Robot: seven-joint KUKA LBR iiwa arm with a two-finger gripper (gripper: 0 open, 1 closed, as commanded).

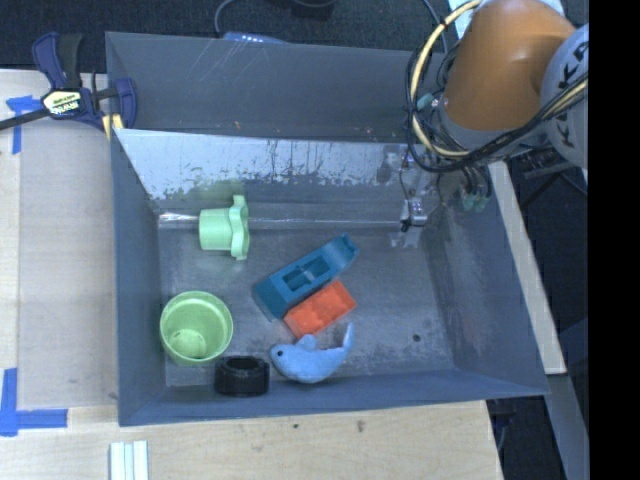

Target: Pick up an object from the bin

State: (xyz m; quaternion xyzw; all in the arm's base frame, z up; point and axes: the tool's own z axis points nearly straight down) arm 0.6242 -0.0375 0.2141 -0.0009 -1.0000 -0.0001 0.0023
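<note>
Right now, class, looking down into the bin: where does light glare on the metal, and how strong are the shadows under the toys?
Camera view: glare turns the bin's back wall pale, with a bright streak across the floor beside the green spool. Camera view: shadows under the blue whale toy and orange block are soft and faint.

Yellow and black cables point(428, 93) ring a glossy orange dome point(505, 63) above a slim metal pincer point(410, 216).
</note>
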